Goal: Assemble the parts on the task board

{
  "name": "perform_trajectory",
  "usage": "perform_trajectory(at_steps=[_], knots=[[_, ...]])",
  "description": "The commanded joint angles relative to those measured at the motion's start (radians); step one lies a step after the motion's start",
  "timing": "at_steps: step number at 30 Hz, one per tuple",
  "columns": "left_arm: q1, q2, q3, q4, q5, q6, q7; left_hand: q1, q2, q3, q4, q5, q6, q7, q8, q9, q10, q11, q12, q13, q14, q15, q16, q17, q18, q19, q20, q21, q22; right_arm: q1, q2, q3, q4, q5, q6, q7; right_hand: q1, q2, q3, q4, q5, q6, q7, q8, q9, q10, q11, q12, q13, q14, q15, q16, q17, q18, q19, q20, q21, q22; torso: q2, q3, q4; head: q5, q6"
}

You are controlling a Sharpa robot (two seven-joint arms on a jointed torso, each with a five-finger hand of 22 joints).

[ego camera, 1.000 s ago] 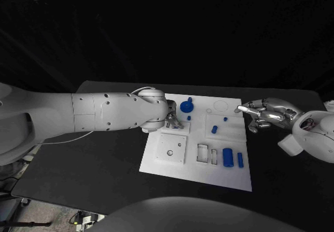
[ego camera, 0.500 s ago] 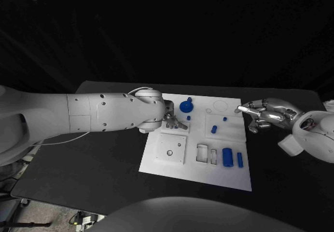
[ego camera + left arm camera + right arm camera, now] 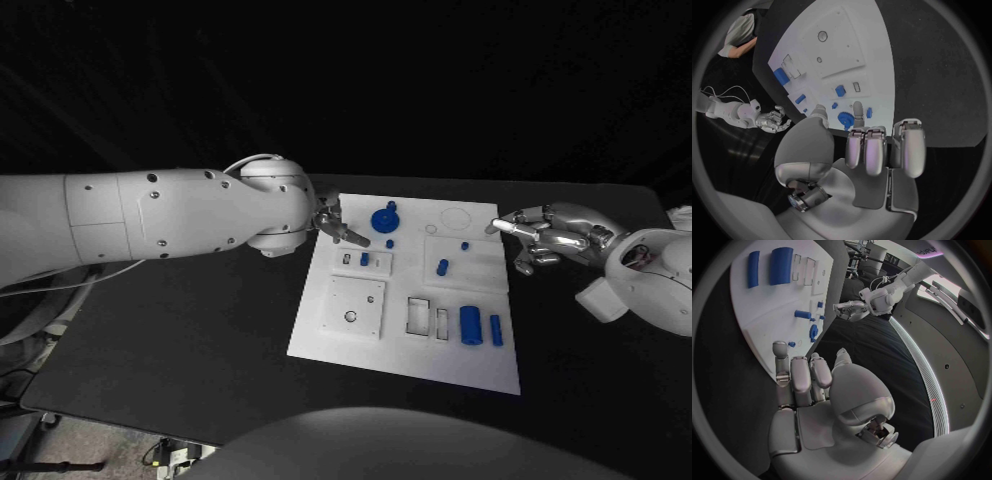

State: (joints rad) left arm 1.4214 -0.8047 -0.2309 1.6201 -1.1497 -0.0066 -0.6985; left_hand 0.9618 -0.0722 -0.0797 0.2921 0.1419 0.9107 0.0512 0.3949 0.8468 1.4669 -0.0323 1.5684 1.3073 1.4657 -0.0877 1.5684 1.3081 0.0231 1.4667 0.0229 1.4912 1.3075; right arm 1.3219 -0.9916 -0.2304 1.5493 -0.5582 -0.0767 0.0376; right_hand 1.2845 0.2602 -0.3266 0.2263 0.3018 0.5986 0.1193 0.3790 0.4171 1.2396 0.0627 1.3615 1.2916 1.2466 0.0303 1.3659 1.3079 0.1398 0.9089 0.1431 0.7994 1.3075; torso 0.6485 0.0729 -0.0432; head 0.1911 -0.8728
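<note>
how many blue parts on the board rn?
8 in the head view: knob, pegs above and below it, piece in middle slot, dot, short peg, big cylinder, bar. Left hand may hide more.

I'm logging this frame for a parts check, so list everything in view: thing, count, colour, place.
Table: one, black, under everything.
Task board: one, white, middle of the table.
Round knobbed part: one, blue, far end of the board, by the left hand.
Small parts: five, blue, spread across the board's far half; one sits in a small recessed plate.
Large cylinder: one, blue, near right of the board.
Slim bar: one, blue, right beside the large cylinder.
Left hand: one, silver, at the board's far left edge, holding nothing.
Right hand: one, silver, fingers curled, at the board's right edge, holding nothing.
</note>
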Motion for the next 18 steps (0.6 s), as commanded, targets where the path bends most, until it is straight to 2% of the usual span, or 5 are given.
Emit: perform_trajectory(at_steps=[1, 2, 4, 9, 18], knots=[[0.034, -0.018, 0.001, 0.016, 0.019, -0.037, -0.145, 0.034, 0.02, -0.005, 0.001, 0.067, 0.01, -0.005, 0.009, 0.006, 0.104, 0.003, 0.002, 0.263, 0.105, 0.006, 0.002, 0.263, -0.001, 0.055, 0.008, 0.012, 0.195, -0.002, 0.001, 0.0, -0.001, 0.001, 0.017, 0.004, 0.007, -0.001, 0.0, 0.0, 0.006, -0.007, 0.002, -0.004, -0.002, -0.006, -0.002, -0.006, -0.001, -0.004, 0.001, -0.004, 0.021, 0.013, -0.01, 0.0, -0.004, 0.054, -0.001, 0.0002, -0.0005, -0.001, 0.0], [0.047, -0.022, 0.001, 0.014, 0.03, -0.041, -0.143, 0.047, 0.03, -0.007, 0.001, 0.1, 0.015, -0.007, 0.015, 0.011, 0.104, 0.002, 0.002, 0.263, 0.105, 0.005, 0.002, 0.263, -0.003, 0.059, 0.007, 0.017, 0.201, -0.002, 0.001, 0.0, -0.002, 0.001, 0.017, 0.004, 0.007, -0.001, 0.0, 0.0, 0.006, -0.007, 0.002, -0.004, -0.002, -0.006, -0.002, -0.006, -0.001, -0.004, 0.001, -0.004, 0.021, 0.013, -0.01, 0.0, -0.004, 0.054, -0.001, 0.0005, 0.0001, 0.0, 0.0], [0.064, -0.022, 0.001, 0.002, 0.048, -0.046, -0.142, 0.061, 0.041, -0.01, 0.001, 0.13, 0.019, -0.01, 0.022, 0.017, 0.104, 0.0, 0.002, 0.263, 0.105, 0.004, 0.002, 0.263, -0.005, 0.065, 0.006, 0.026, 0.21, -0.003, 0.002, 0.0, -0.003, 0.002, 0.018, 0.004, 0.007, -0.001, 0.0, 0.0, 0.006, -0.007, 0.002, -0.004, -0.002, -0.006, -0.002, -0.006, -0.001, -0.004, 0.001, -0.004, 0.021, 0.013, -0.01, 0.0, -0.004, 0.054, -0.002, 0.0012, 0.0008, 0.001, 0.0], [0.083, 0.012, 0.0, -0.068, 0.074, -0.023, -0.141, 0.069, 0.056, -0.015, 0.001, 0.138, 0.022, -0.012, 0.032, 0.024, 0.104, -0.001, 0.002, 0.263, 0.105, 0.003, 0.002, 0.263, -0.008, 0.07, 0.006, 0.033, 0.218, -0.004, 0.006, 0.0, -0.003, 0.002, 0.02, 0.006, 0.005, -0.001, -0.001, 0.002, 0.006, -0.008, 0.002, -0.005, -0.002, -0.006, -0.001, -0.006, -0.002, -0.005, 0.001, -0.005, 0.02, 0.013, -0.011, 0.0, -0.005, 0.054, 0.002, 0.0, -0.002, 0.009, 0.0], [0.034, 0.114, 0.0, -0.226, 0.056, 0.008, -0.132, 0.09, 0.076, -0.022, -0.001, 0.171, 0.014, -0.012, 0.037, 0.032, 0.104, -0.002, 0.002, 0.263, 0.105, 0.003, 0.002, 0.263, -0.008, 0.071, 0.005, 0.034, 0.22, -0.006, 0.004, 0.0, 0.0, 0.003, 0.023, 0.009, 0.003, 0.001, -0.001, 0.004, 0.008, -0.009, 0.003, -0.005, -0.002, -0.006, -0.001, -0.006, -0.002, -0.004, 0.001, -0.004, 0.021, 0.013, -0.01, 0.001, -0.004, 0.054, 0.005, -0.0034, -0.0011, 0.001, 0.0]])
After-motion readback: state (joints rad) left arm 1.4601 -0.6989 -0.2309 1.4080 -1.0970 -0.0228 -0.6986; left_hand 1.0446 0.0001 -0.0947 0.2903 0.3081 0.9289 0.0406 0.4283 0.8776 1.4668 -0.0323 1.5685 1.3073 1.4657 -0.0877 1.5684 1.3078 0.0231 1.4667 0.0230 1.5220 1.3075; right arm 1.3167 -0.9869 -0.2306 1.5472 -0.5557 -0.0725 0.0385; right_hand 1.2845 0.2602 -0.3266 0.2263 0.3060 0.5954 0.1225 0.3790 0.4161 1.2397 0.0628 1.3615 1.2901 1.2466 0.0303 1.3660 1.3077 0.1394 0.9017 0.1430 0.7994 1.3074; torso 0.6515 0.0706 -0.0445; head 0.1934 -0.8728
